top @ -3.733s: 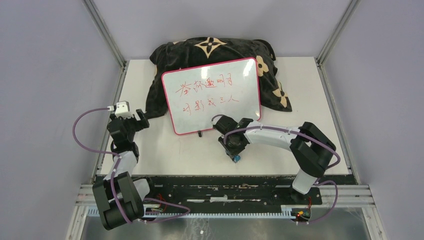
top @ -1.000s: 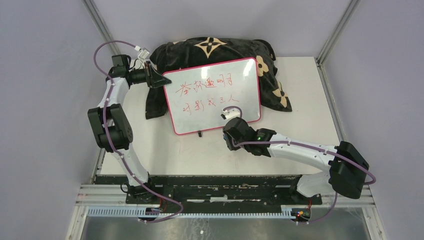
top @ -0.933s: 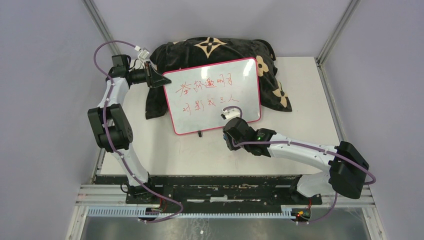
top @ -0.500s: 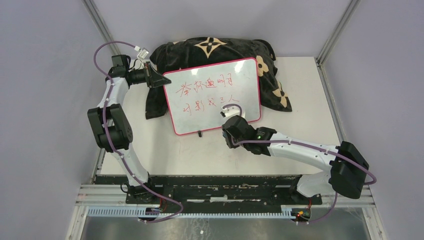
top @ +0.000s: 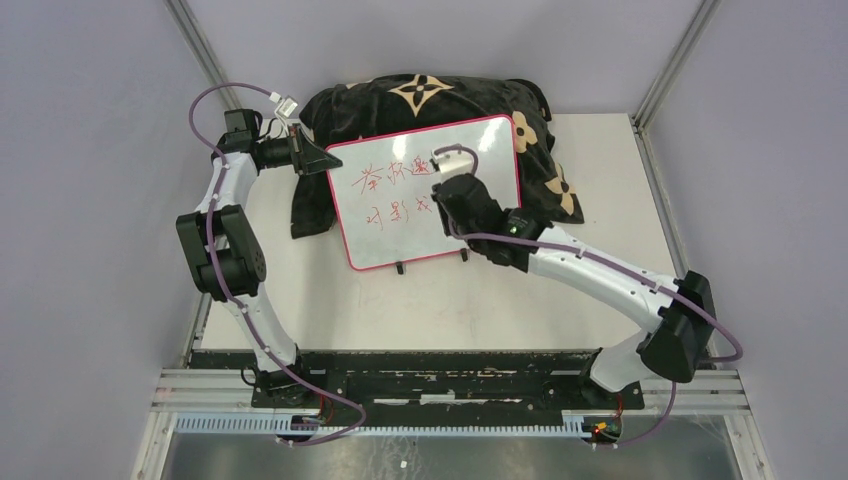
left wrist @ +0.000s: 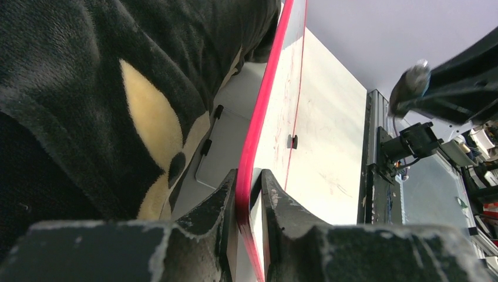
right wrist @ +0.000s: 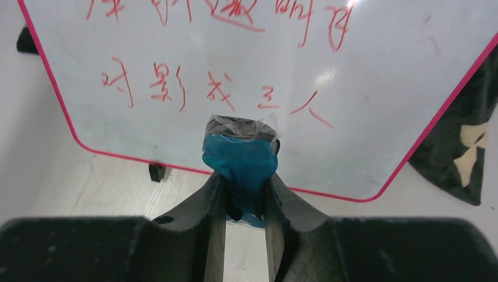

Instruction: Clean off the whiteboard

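The whiteboard leans on a black floral cushion, its pink-red frame around two rows of red writing. My left gripper is shut on the board's upper left corner, its fingers clamping the red frame. My right gripper hangs over the middle of the board and hides the right part of the writing in the top view. It is shut on a small blue eraser, whose tip points at the board's lower middle. Whether the eraser touches the board I cannot tell.
The cushion fills the space behind the board and shows at its right edge. Two small black feet prop the board on the white table. Metal posts stand at the table's far corners.
My right arm has swung up from the board's lower edge to over its middle, carrying the eraser. My left gripper has moved up and closed on the upper left corner. The writing looks unchanged.
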